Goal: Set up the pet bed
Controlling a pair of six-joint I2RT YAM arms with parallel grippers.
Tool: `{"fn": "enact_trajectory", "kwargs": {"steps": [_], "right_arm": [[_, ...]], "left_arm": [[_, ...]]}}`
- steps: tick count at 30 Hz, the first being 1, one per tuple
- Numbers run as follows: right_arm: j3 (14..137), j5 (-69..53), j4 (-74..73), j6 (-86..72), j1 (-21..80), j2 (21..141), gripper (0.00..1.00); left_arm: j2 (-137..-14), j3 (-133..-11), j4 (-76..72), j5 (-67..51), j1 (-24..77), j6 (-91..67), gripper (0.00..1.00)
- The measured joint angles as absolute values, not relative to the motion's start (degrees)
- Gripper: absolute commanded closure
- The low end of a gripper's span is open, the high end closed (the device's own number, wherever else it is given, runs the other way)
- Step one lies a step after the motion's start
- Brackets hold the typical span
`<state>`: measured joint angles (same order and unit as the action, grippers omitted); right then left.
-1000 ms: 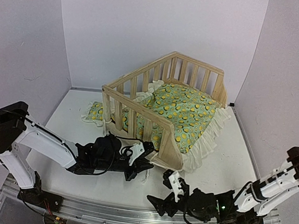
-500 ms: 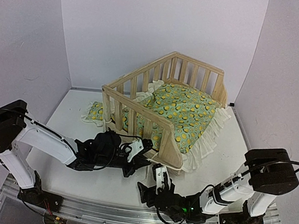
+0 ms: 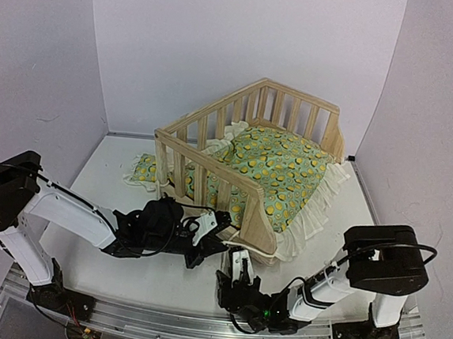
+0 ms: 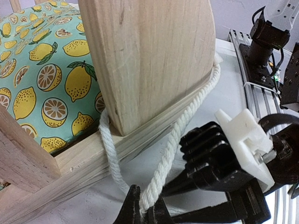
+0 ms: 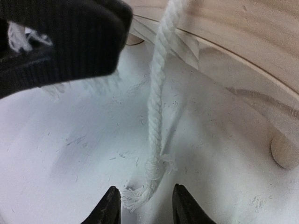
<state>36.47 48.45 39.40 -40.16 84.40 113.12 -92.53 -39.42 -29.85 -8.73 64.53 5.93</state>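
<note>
Top view: the pet bed (image 3: 203, 161) sits toward the table's (image 3: 104, 206) back-right corner. The cushion (image 3: 286, 171) is inside it and the pillow (image 3: 141, 170) lies outside, just beside its left slats. The left gripper (image 3: 213, 236) and right gripper (image 3: 239, 270) meet at the bed's near corner, by the front edge.

Left wrist: the left jaws are pressed together on the rope (image 4: 187, 121), which loops round the corner post (image 4: 149, 60). We keep that line taut.

Right wrist: the right fingers are spread and flank the rope's frayed knot (image 5: 152, 171), which lies on the table. We centre first, then pinch above the knot so the fray can't slip out.

left pincer (image 4: 144, 211) clamped on rope (image 4: 164, 161) | rope loops bed post (image 4: 145, 60)
</note>
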Motion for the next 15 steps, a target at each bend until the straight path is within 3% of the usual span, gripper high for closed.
{"fn": "enact_trajectory", "kwargs": {"steps": [1,3,15], "right_arm": [[36.36,48.36,39.81,-40.14,84.4,113.1,0.92],[35.51,47.59,40.29,-39.79,84.42,112.42,1.0],[29.23,31.88,22.35,-39.16,85.62,80.07,0.98]], "left_arm": [[-92.53,-39.42,-29.87,-8.86,64.53,5.93,1.0],[-92.53,-39.42,-29.87,-8.91,64.53,5.91,1.0],[-93.73,-39.66,-29.78,-12.05,64.45,0.91,1.0]]}}
